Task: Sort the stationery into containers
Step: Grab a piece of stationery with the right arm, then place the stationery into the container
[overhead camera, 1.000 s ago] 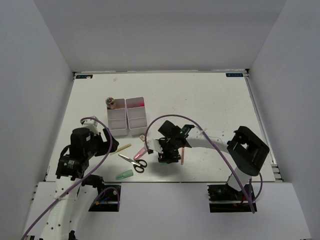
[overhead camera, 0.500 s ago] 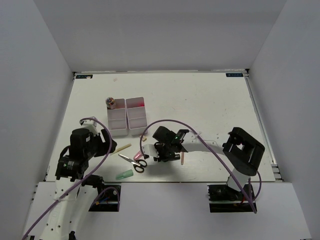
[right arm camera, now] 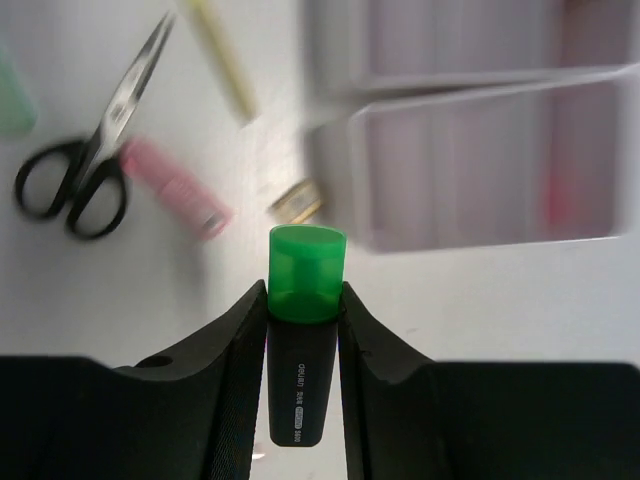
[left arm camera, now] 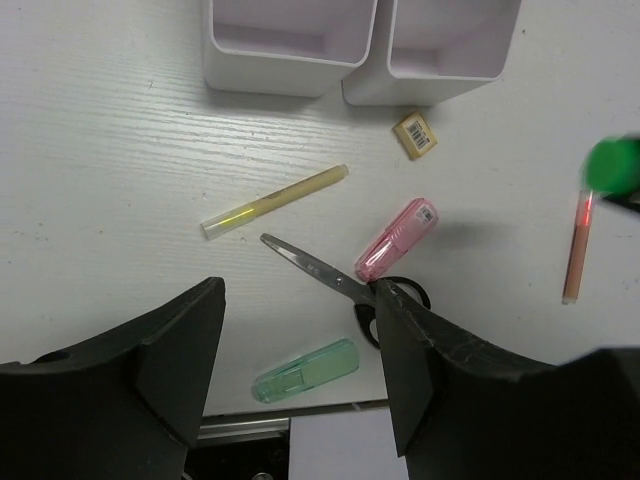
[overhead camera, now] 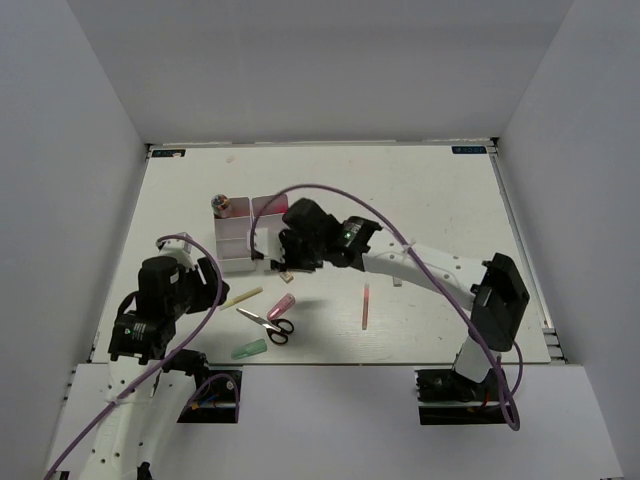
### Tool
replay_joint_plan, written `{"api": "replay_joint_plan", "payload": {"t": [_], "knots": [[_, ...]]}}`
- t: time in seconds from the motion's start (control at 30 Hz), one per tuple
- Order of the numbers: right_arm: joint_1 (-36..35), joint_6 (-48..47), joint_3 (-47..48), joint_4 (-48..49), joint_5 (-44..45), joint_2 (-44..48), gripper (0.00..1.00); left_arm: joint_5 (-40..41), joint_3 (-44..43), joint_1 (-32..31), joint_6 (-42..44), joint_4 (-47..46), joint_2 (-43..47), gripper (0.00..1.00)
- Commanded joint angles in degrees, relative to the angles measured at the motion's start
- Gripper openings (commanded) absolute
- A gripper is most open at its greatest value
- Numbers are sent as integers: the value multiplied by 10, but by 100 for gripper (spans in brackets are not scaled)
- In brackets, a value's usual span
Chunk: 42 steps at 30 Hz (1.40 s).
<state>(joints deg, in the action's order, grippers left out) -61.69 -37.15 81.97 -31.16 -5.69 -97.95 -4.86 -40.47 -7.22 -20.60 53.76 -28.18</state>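
Placing the green highlighter (right arm camera: pixel 305 270) appears to be the step in hand: the right gripper (right arm camera: pixel 305 315) is clamped on its black barrel, cap forward. At lower left of the overhead frame, the left gripper (left arm camera: pixel 300 300) hovers with jaws spread, grasping nothing, above the scissors (left arm camera: pixel 345 285), pale green marker (left arm camera: pixel 305 370), pink highlighter (left arm camera: pixel 397 238) and yellow stick (left arm camera: pixel 275 200). A pink stick (overhead camera: pixel 366 305) lies apart, right of centre. Further up, the right arm reaches diagonally to centre left, wrist over the near end of the two white trays (overhead camera: pixel 238 258). Judged next move: centre the highlighter over one compartment, lower, then release, keeping off the rim.
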Motion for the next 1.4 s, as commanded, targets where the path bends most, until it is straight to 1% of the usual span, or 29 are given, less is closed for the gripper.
{"api": "replay_joint_plan", "payload": {"t": [0.0, 0.03, 0.1, 0.13, 0.23, 0.27, 0.3, 0.33, 0.4, 0.43, 0.57, 0.6, 0.7, 0.73, 0.77, 0.87, 0.9, 1.13, 1.37], "knots": [[4, 17, 87, 21, 43, -7, 0, 14, -22, 3, -1, 10, -2, 72], [7, 20, 112, 66, 91, -18, 0, 15, -22, 2, -4, 13, 0, 72], [10, 22, 128, 96, 113, -35, 0, 17, -23, 2, -7, 13, -4, 72], [11, 28, 132, 110, 143, -46, 0, 18, -23, 3, -8, 12, -6, 72], [18, 40, 144, 206, 157, -74, 0, 25, -31, 2, -9, 17, -12, 72], [21, 43, 146, 219, 158, -80, 0, 25, -37, 3, -10, 20, -13, 72], [26, 51, 157, 260, 157, -92, 0, 28, -38, 3, -9, 20, -15, 72], [28, 67, 158, 279, 153, -97, 0, 29, -40, 3, -10, 22, -20, 72], [46, 94, 189, 300, 138, -128, 0, 32, -44, 2, -15, 23, -21, 72], [52, 111, 194, 305, 112, -136, 0, 30, -45, 2, -15, 22, -23, 71], [89, 147, 241, 362, 84, -192, 0, 31, -52, 3, -20, 24, -27, 71], [92, 156, 261, 369, 72, -196, 0, 30, -54, 2, -19, 25, -27, 71], [109, 169, 277, 380, 63, -217, 0, 35, -53, 1, -16, 25, -29, 71], [116, 180, 276, 395, 33, -222, 0, 37, -52, 3, -14, 27, -31, 71], [119, 184, 276, 399, 29, -224, 0, 36, -52, 2, -12, 26, -35, 71], [133, 223, 289, 393, 12, -241, 0, 34, -49, 3, -12, 22, -39, 71], [138, 249, 289, 390, 3, -246, 0, 30, -48, 3, -12, 22, -40, 71], [156, 317, 309, 362, -61, -253, 0, 31, -37, 1, -8, 12, -42, 71], [163, 328, 312, 362, -102, -270, 0, 28, -31, 3, -11, 8, -42, 71]]}}
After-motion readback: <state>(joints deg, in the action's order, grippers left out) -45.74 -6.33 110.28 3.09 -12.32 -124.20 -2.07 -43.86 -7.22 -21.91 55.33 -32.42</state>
